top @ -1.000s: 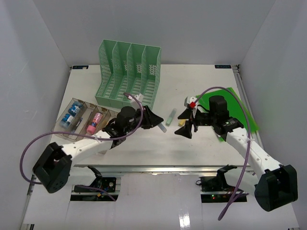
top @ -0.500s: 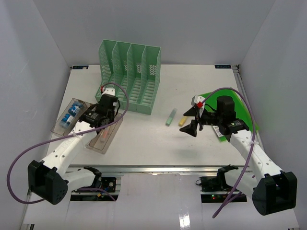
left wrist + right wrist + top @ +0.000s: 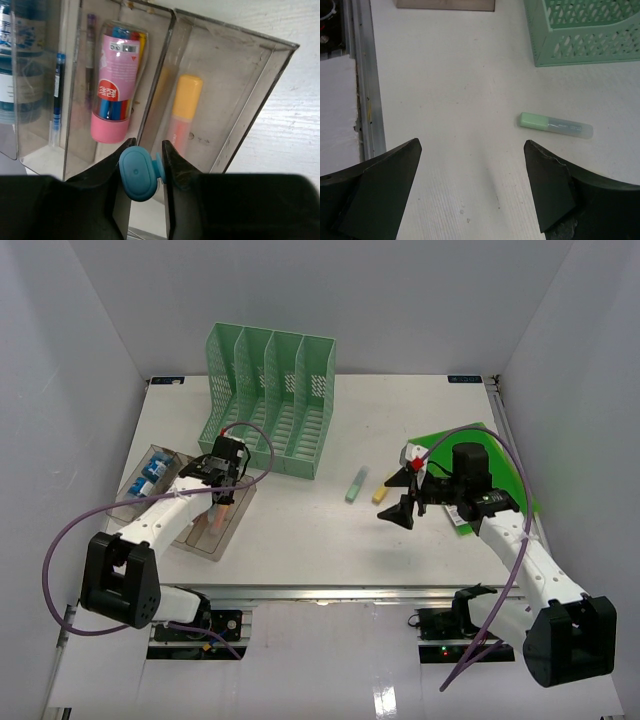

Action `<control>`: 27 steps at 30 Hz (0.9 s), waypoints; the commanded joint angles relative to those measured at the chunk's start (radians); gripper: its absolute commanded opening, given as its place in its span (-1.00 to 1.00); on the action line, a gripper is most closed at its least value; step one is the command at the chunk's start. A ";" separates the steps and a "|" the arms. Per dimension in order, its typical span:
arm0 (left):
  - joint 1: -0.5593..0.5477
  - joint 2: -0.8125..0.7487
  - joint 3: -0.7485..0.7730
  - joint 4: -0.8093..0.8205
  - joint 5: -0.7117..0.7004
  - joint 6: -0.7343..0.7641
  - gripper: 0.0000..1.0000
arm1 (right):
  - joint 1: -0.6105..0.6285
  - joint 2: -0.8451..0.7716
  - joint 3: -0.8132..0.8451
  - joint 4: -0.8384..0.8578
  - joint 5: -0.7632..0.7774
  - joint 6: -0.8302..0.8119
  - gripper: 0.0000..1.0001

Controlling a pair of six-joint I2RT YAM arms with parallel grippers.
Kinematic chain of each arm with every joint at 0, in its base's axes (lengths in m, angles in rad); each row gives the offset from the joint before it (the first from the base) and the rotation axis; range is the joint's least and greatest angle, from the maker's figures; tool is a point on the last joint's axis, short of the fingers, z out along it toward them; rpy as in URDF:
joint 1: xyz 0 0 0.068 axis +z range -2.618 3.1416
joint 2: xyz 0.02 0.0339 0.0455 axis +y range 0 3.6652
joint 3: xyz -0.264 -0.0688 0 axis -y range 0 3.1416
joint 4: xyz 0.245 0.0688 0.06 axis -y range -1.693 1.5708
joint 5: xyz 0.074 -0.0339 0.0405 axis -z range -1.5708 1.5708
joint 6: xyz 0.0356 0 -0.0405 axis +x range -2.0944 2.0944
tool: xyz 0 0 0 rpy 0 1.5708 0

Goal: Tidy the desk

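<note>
**Left claw grips a blue-ended stick over the tray**

Your left gripper [image 3: 146, 165] hangs above the clear tray [image 3: 227, 135] at the left of the desk [image 3: 300, 540]. Its jaws are narrow, pinched on a blue-ended stick [image 3: 137, 175] (only its rounded end shows). Below lie a pink tube of pens [image 3: 112, 95] and an orange-yellow highlighter [image 3: 184, 115], in neighbouring compartments. Your right gripper [image 3: 471, 146] hovers with jaws spread wide over the white desk, which stretches beneath both arms. A green highlighter [image 3: 556, 125] lies near it.

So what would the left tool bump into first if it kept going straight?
Probably the clear tray, near the wall between the pink tube and the yellow marker. The left tool, holding a blue thing, points down there; depth is hard to judge.
</note>
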 commanded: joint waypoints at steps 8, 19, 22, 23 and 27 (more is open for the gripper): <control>0.005 -0.045 0.033 0.000 0.077 -0.021 0.87 | 0.088 0.076 0.038 -0.495 0.064 -1.240 0.80; -0.015 -0.470 -0.054 0.049 0.472 -0.212 0.96 | 0.137 0.619 0.467 -0.663 0.468 -1.459 0.85; -0.015 -0.585 -0.095 0.097 0.601 -0.282 0.96 | 0.137 0.708 0.547 -0.661 0.503 -1.439 0.82; -0.016 -0.649 -0.124 0.122 0.653 -0.302 0.96 | 0.137 0.728 0.567 -0.661 0.513 -1.426 0.81; -0.017 -0.768 -0.195 0.169 0.727 -0.411 0.96 | 0.146 0.825 0.644 -0.672 0.583 -1.403 0.75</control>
